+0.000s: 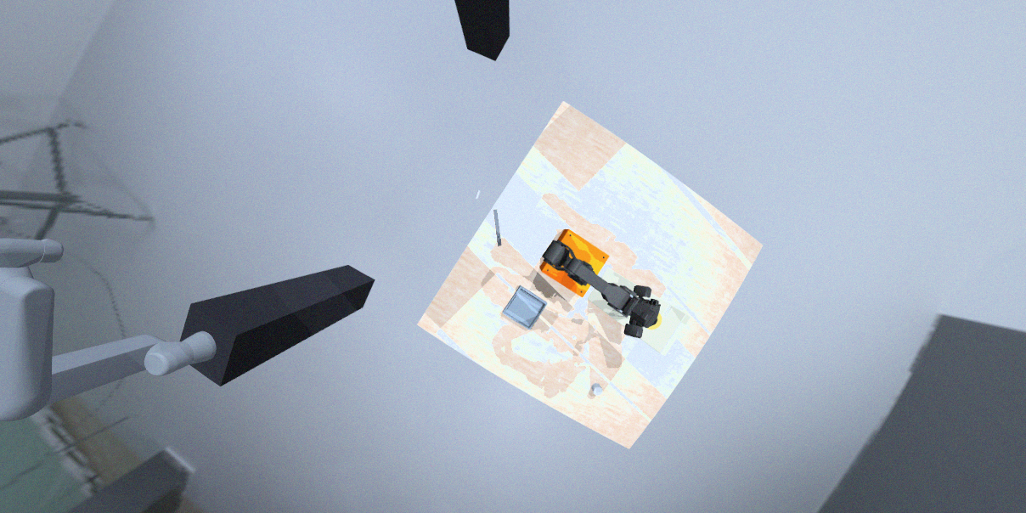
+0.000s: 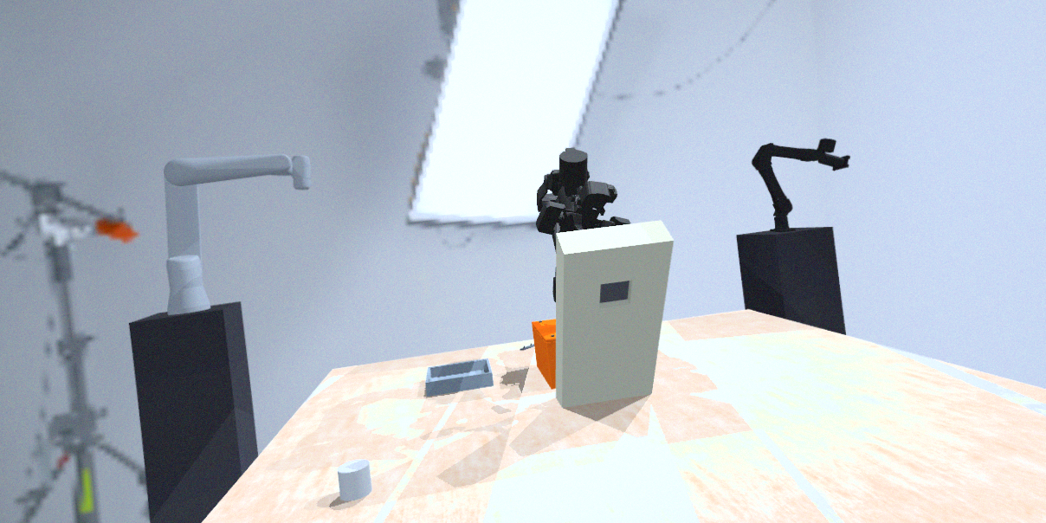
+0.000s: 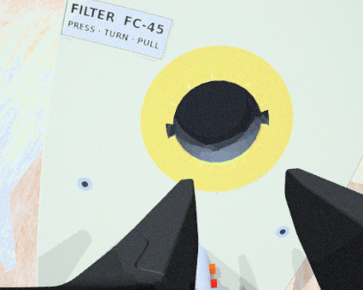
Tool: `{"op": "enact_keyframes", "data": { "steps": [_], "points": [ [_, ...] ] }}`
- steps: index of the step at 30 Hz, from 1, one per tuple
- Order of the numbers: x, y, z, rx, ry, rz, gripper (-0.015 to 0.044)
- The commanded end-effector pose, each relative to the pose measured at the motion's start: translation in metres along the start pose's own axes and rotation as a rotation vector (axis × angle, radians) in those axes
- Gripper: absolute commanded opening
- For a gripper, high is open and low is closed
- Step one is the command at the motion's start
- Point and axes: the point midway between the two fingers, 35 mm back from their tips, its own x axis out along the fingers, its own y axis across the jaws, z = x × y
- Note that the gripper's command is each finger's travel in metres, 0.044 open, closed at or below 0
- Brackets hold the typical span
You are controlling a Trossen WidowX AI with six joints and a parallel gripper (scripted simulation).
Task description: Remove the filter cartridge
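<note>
Exterior view, from the left: pale cylinder (image 1: 596, 389) (image 2: 354, 481) upright on the table, well apart from the panel. Next, the blue-grey tray (image 1: 524, 307) (image 2: 459, 385), its visible floor bare. Then the orange base block (image 1: 592, 258) (image 2: 543, 357) under my arm, partly behind the pale service panel (image 1: 668, 337) (image 2: 613, 351) (image 3: 95, 107).

Wrist view, from the left: FILTER FC-45 label (image 3: 116, 29), then the yellow ring (image 3: 159, 128) around an open round socket (image 3: 216, 107), a notch each side. My gripper (image 1: 650, 313) (image 2: 603, 208) (image 3: 240, 186) is spread part-way, nothing pinched at its tips. Low in the gap, half behind one finger: a pale edge with orange and red marks, apparently the cartridge (image 3: 204, 275), out of its socket and not in the tray; contact with finger or panel, cannot tell
</note>
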Motion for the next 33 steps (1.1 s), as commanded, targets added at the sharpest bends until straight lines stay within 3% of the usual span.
{"op": "enact_keyframes", "data": {
  "steps": [1, 7, 10, 17, 33],
  "points": [
    [-0.012, -0.008, 0.021, -0.002, -0.008, 0.000, 0.0220],
    [-0.044, -0.023, 0.057, -0.001, -0.018, -0.008, 0.0377],
    [-0.032, -0.015, 0.036, 0.070, 0.060, 0.021, 0.0305],
    [-0.001, 0.021, -0.059, 0.371, 0.419, 0.088, 0.0305],
    [0.017, 0.025, -0.067, 0.378, 0.428, 0.088, 0.0305]
  ]
}}
